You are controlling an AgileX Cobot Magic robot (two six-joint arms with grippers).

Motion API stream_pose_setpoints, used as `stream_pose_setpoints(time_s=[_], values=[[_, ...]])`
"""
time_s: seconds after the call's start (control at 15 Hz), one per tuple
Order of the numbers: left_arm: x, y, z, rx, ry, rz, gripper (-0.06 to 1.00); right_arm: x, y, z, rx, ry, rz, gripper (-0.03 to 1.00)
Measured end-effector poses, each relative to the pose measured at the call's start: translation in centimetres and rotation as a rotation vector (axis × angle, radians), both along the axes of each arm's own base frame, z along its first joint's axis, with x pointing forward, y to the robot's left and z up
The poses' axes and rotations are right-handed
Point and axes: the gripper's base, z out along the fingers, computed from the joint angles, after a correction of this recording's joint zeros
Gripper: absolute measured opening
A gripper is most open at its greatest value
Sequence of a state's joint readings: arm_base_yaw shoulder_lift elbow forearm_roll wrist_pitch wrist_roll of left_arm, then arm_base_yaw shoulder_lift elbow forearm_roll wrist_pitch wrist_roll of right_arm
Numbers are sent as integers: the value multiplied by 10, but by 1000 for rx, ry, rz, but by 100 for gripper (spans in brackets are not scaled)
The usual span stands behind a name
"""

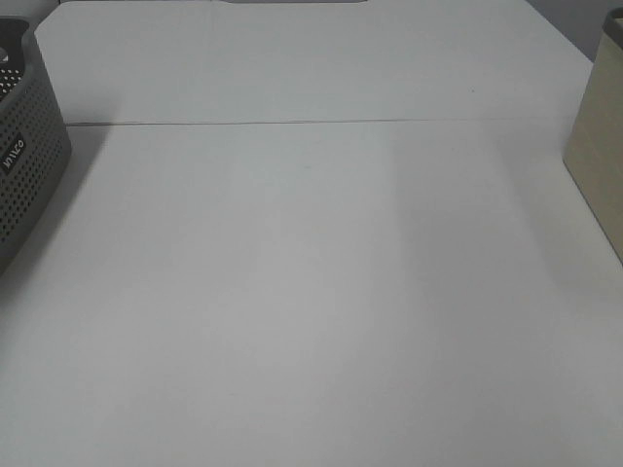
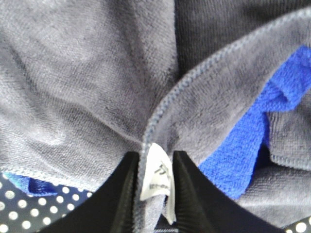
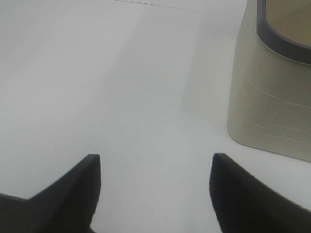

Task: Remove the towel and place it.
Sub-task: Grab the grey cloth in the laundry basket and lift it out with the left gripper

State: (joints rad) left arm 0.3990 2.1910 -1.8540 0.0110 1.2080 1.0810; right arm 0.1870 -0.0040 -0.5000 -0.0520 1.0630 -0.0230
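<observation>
Charcoal terry fills the left wrist view: the towel (image 2: 82,87) lies bunched over a blue cloth (image 2: 243,155) and the hole-dotted plastic of the grey basket (image 1: 29,146). The left pincer (image 2: 155,162) is closing on its hem at the white label (image 2: 155,184). Lift slowly and straight, so only this layer comes away. The right pincer (image 3: 155,158) hangs wide open and empty, low over the surface (image 1: 311,292) near the beige bin (image 3: 272,107).

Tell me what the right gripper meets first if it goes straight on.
Likely the bare table, ahead of the open right gripper; the beige bin stands off to the side.
</observation>
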Motion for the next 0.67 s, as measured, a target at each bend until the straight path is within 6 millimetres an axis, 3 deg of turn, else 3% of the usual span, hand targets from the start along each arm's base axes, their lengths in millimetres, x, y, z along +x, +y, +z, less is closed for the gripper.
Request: stream_pose_setpoints(time_s=[0.2, 0.33, 0.6, 0.67], values=[[0, 0, 0, -1, 0, 1, 1, 0, 0, 0, 0, 0, 0, 64], [-1, -2, 10, 3, -23, 4, 0, 0, 0, 0, 0, 0, 0, 64], [-8, -29, 72, 48, -154, -44, 0, 0, 0, 0, 0, 0, 0, 64], [-15, -43, 101, 64, -218, -70, 0, 0, 0, 0, 0, 0, 0, 64]])
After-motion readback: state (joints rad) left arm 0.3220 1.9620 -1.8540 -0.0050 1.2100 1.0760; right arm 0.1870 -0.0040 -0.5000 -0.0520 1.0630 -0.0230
